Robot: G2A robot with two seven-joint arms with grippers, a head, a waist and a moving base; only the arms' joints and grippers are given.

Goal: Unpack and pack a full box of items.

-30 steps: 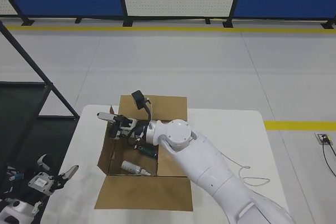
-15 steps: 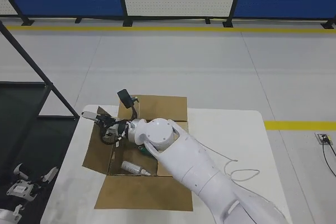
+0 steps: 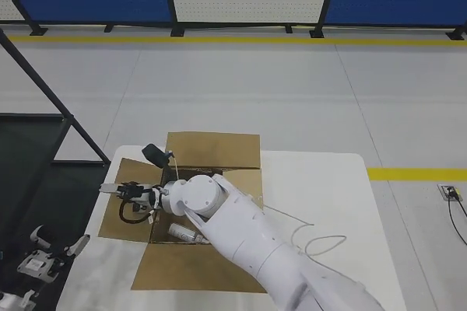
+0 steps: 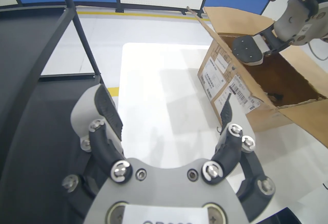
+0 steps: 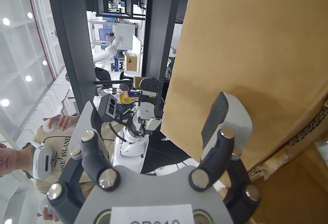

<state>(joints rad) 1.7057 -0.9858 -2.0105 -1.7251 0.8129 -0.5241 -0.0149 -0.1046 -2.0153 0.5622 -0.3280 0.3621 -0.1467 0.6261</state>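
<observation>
Open cardboard box (image 3: 218, 148) on the white table (image 3: 327, 202), toward the tabletop's 9 o'clock side. Broad flaps spread flat at 12 o'clock and at 6 o'clock, the near flap (image 3: 198, 268) reaching toward the table's front edge. Left flap (image 3: 124, 214) at the box's 9 o'clock, folded outward and sloping down over the table. Inside, near 7 o'clock of the opening, a white bottle (image 3: 188, 233) on its side on the box floor. Printed labels on the box's outer cardboard at 9 o'clock, facing the left wrist camera.

Right gripper (image 3: 115, 190) at the box's 9 o'clock, out over the left flap. Fingers released and wide apart, grasping nothing. One finger pad (image 5: 215, 117) just beside the flap's brown face, its shadow on the cardboard; touching or a hair apart, impossible to tell. Flap's edge between the two fingers in the right wrist view.

Left gripper (image 3: 60, 241) off the table, at about 8 o'clock from the box and well apart from it. Fingers released, spread, empty.

Black metal frame (image 3: 62, 136) at the table's 10 o'clock. Yellow floor line (image 3: 424, 174) at 3 o'clock. Blue panels (image 3: 93, 9) along the far side at 12 o'clock.
</observation>
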